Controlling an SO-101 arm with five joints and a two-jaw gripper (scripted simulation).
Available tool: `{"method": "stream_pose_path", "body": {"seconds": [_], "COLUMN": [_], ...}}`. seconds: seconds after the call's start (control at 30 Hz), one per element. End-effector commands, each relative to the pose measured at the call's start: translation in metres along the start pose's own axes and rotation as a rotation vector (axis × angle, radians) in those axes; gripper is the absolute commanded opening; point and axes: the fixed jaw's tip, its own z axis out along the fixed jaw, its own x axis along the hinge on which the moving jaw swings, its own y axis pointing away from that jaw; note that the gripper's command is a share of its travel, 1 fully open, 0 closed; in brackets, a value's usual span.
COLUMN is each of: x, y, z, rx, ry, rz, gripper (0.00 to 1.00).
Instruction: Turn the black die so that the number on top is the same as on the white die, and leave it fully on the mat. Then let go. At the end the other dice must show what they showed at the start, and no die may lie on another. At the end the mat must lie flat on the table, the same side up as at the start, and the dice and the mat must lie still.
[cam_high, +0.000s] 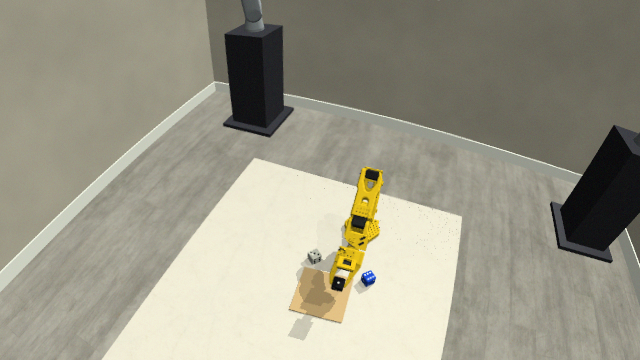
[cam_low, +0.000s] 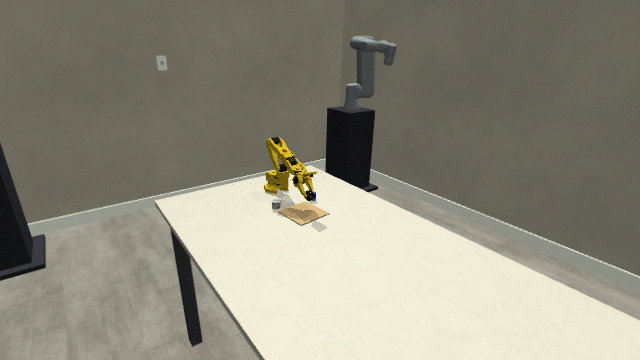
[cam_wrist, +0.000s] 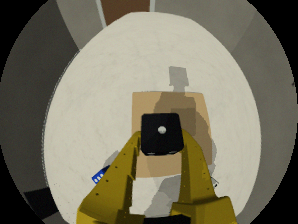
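Observation:
The black die (cam_high: 338, 284) (cam_low: 310, 196) (cam_wrist: 161, 142) is between the jaws of my gripper (cam_high: 339, 281) (cam_low: 309, 195) (cam_wrist: 161, 137), which is shut on it. It is held above the table, over the right back part of the tan mat (cam_high: 332, 315) (cam_low: 320, 214) (cam_wrist: 142, 102) in the top view. A single white pip faces the wrist camera. The white die (cam_high: 314, 256) (cam_low: 276, 204) rests on the table behind the mat's left back corner; its top number is too small to read surely. The mat looks flat, with the arm's shadow across it.
The blue die (cam_high: 368, 278) (cam_wrist: 99, 176) lies on the table right of the mat in the top view, near the gripper. In the exterior view it is mostly hidden behind the black die. The pale table (cam_high: 225, 280) (cam_low: 400, 280) extends around the mat.

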Motion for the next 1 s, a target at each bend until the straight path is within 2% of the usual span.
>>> {"method": "stream_pose_path", "body": {"seconds": [0.0, 0.23, 0.5, 0.97], "x": [-0.026, -0.033, -0.035, -0.036], "y": [-0.011, -0.027, -0.037, -0.041], "z": [0.004, 0.014, 0.018, 0.019], "rx": [0.037, 0.093, 0.125, 0.137], "ry": [-0.143, -0.250, -0.310, -0.333], "rz": [0.038, 0.088, 0.113, 0.122], "gripper": [0.00, 0.00, 0.00, 0.00]}}
